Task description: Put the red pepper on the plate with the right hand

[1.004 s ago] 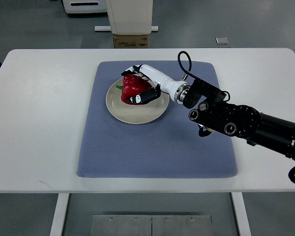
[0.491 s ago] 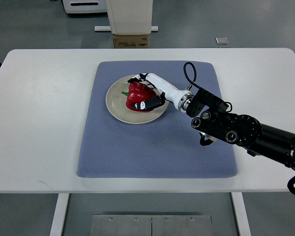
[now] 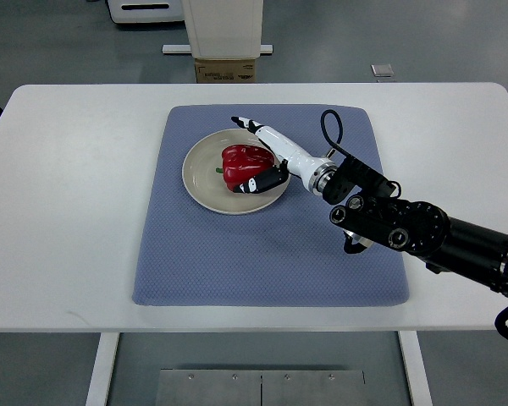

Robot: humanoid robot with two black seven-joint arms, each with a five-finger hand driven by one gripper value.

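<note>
Progress: pepper (image 3: 242, 164) lies on the plate (image 3: 201, 170); placing looks done, only withdrawal of the right hand (image 3: 262, 156) left.
Hand: fingers spread apart around the pepper, not clamping it.
Materials: glossy, lobed red pepper; round beige plate on woven blue mat (image 3: 237, 254).

The pepper (image 3: 241, 163) has a smooth, glossy red skin. The plate (image 3: 201, 173) looks like matt cream ceramic or plastic. The mat (image 3: 262, 254) beneath is blue-grey cloth with a fine, dimpled weave. The table (image 3: 68, 211) is smooth, matt white. The right hand (image 3: 267, 156) has a glossy white plastic shell with black parts; its arm (image 3: 423, 233) is matt black.
</note>
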